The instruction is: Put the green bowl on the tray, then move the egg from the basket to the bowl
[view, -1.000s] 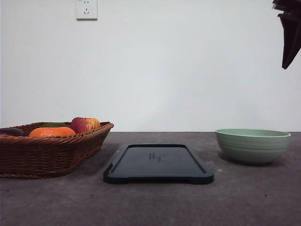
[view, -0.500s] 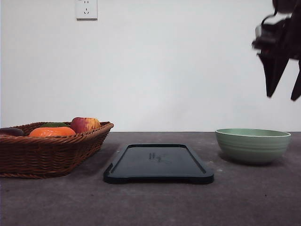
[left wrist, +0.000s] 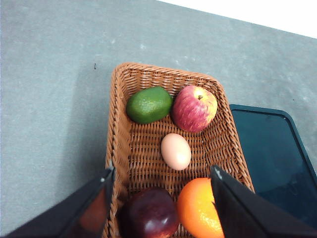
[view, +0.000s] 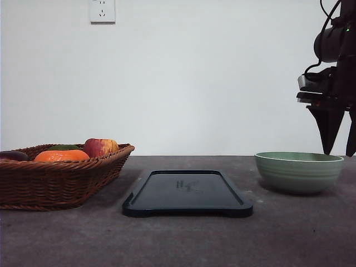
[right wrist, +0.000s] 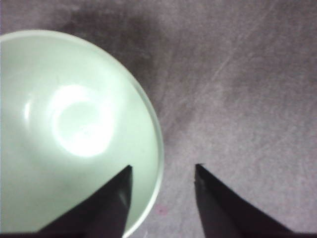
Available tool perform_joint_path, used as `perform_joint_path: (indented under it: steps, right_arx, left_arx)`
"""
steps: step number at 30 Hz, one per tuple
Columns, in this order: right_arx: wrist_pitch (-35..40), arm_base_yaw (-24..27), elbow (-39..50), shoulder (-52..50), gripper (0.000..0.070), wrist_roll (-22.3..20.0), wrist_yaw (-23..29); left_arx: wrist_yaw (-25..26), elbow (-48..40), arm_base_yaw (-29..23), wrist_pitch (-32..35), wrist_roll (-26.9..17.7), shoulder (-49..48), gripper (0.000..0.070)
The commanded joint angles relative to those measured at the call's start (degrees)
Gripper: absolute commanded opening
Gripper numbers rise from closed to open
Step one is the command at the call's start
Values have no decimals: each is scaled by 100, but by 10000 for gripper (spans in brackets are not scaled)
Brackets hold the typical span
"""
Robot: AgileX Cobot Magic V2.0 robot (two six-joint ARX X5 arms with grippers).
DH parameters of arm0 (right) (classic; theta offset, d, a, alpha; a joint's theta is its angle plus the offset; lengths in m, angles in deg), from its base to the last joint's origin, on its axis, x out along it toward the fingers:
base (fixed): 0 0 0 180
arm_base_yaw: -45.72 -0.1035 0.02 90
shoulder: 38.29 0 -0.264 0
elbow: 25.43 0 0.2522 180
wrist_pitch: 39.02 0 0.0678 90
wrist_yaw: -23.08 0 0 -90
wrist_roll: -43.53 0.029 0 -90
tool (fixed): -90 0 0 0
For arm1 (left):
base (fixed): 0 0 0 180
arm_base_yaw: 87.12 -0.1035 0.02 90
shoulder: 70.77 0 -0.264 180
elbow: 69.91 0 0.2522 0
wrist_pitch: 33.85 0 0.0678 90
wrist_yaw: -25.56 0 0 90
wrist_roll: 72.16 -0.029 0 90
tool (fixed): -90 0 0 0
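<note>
My right hand [view: 339, 154] hangs spread over the green bowl [view: 298, 172] at the counter's [view: 183, 239] right side, its two dark fingers straddling the bowl's right rim [right wrist: 159, 144]: one finger [right wrist: 111, 201] sits over the pale inside, the other [right wrist: 223, 201] over bare counter beyond the edge. The bowl stands on the counter, apart from the tray [view: 187, 193], with a strip of open grey surface between them. The tray lies flat in the middle, nothing on it. My left hand [left wrist: 161, 178] is open wide above the basket [left wrist: 124, 148], near its end that holds the dark red fruit [left wrist: 148, 214] and the orange [left wrist: 200, 208]. The egg [left wrist: 176, 151] lies mid-basket on the wicker, clear of the lime [left wrist: 148, 104], just below the apple [left wrist: 194, 108]. The basket's right wall runs just beside the tray's corner
</note>
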Motion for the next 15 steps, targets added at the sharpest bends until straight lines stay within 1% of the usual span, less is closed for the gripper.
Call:
perform_joint_path:
  steps: [1,3,6,10,15]
  right_arx:
    - [31,11,-122,223,186,-66,11]
    - [41,11,-122,293,154,-66,13]
    - [48,11,-122,325,11,-66,9]
    - [-26,11,-169,325,0,-62,7]
    - [-580,2,-551,325,0,-1,-4]
  left_arx:
    - [17,140,-2,66,-11,35,391]
    - [17,140,-2,63,-11,35,390]
    - [17,140,-2,63,-13,35,391]
    - [17,140,-2,63,-13,36,391]
    - [17,140,-2,61,-13,37,391]
